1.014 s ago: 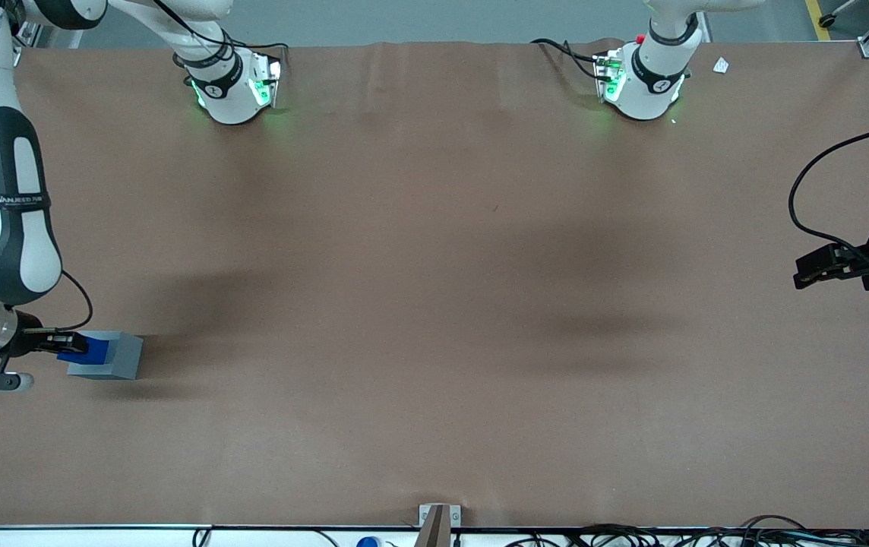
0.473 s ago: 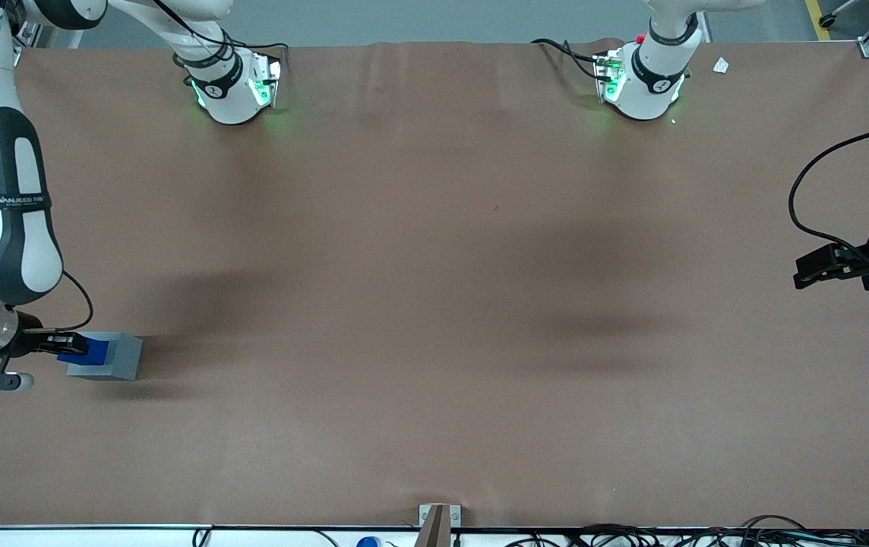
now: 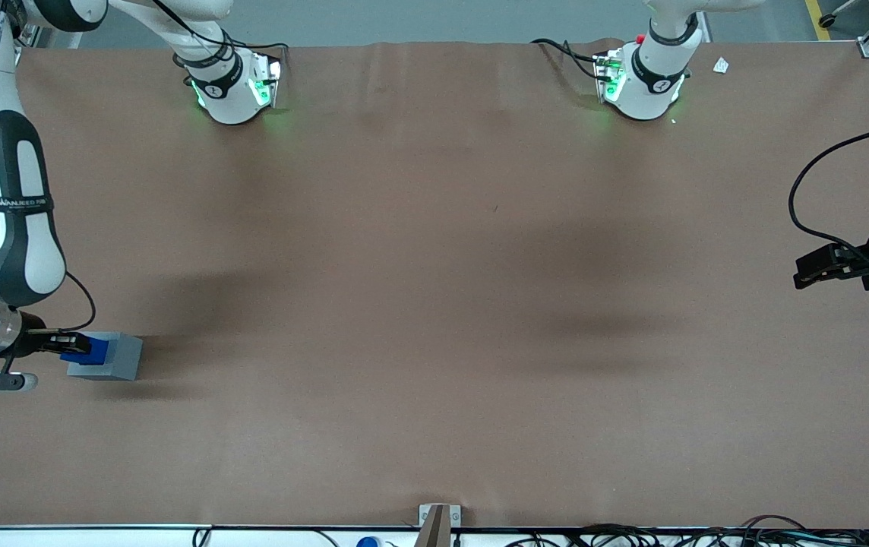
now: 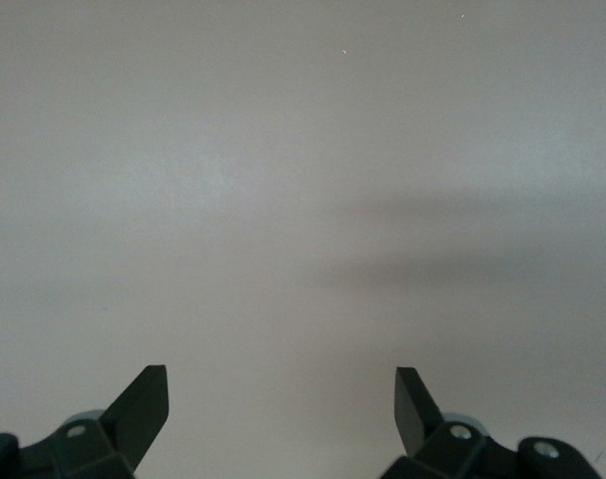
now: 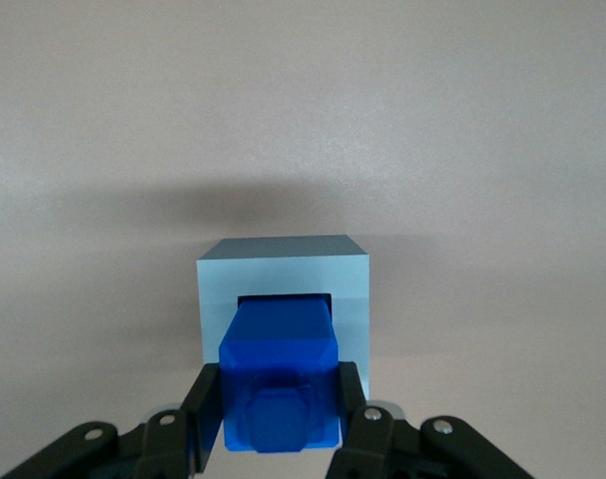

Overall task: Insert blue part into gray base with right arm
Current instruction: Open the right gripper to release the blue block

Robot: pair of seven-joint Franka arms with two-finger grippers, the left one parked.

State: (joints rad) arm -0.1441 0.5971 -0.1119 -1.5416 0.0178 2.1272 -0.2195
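Observation:
The gray base (image 3: 121,357) stands on the brown table toward the working arm's end. My right gripper (image 3: 74,346) is at the base's top and is shut on the blue part (image 3: 94,351). In the right wrist view the blue part (image 5: 278,364) sits between the black fingers (image 5: 205,399), its stepped nub facing the camera. Its other end reaches into the square recess of the gray base (image 5: 283,264). The part's lower end is hidden inside the recess.
Two white arm bases (image 3: 231,90) (image 3: 643,80) with green lights stand at the table's edge farthest from the front camera. A small metal bracket (image 3: 438,516) sits at the nearest edge. A white scrap (image 3: 721,66) lies near one corner.
The gripper and blue part have shifted very slightly toward the gray base, and the arm's elbow has moved a little. The base has not moved.

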